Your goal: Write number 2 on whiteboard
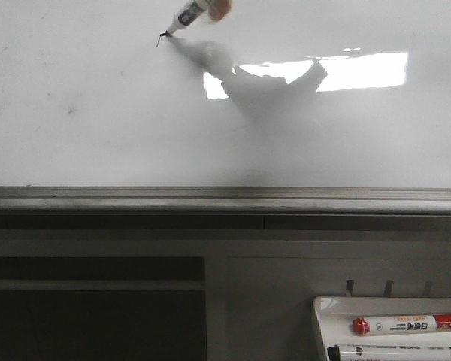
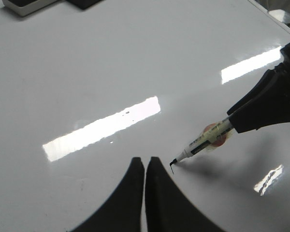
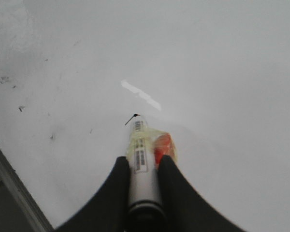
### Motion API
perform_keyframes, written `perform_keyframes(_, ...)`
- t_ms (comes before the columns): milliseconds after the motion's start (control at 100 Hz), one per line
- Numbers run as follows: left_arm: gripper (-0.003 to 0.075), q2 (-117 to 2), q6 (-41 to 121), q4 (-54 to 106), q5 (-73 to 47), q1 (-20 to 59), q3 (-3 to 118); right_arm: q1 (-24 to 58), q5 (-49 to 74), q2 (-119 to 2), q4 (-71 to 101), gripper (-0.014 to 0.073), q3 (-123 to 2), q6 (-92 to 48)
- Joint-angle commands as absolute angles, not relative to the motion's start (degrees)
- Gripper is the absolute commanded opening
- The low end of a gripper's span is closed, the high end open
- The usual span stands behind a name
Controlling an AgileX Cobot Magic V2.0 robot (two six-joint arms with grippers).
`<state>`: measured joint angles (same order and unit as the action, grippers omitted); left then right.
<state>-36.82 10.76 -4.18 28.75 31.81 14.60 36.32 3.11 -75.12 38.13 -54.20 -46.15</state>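
The right gripper (image 3: 144,166) squeezes a white marker pen with a black tip (image 3: 140,159). The tip touches the big shiny white board with a grey metal edge (image 1: 98,128). Only a tiny black stroke (image 3: 131,118) shows there, maybe the start of the number 2. The left gripper (image 2: 145,166) hangs close by, pinched together and holding nothing.

glossy white whiteboard (image 1: 98,113); black stroke (image 3: 131,118); white marker (image 3: 142,169), black grippers
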Motion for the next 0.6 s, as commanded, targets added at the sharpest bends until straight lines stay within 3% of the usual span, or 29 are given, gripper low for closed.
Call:
perform_keyframes(0,-0.0020,-36.6,10.6,-3.4,33.8,32.0,16.1,34.3,0.0,-72.7,39.0,-0.0066,-53.9,-46.4)
perform_keyframes(270,-0.0020,-36.6,10.6,-3.4,33.9,32.0,16.1,33.9,4.0,-69.8,40.3,-0.0066,-48.8,-46.4)
perform_keyframes(590,-0.0020,-36.6,10.6,-3.4,33.9,32.0,16.1,36.6,6.5,-75.9,42.0,-0.0066,-50.4,-46.4)
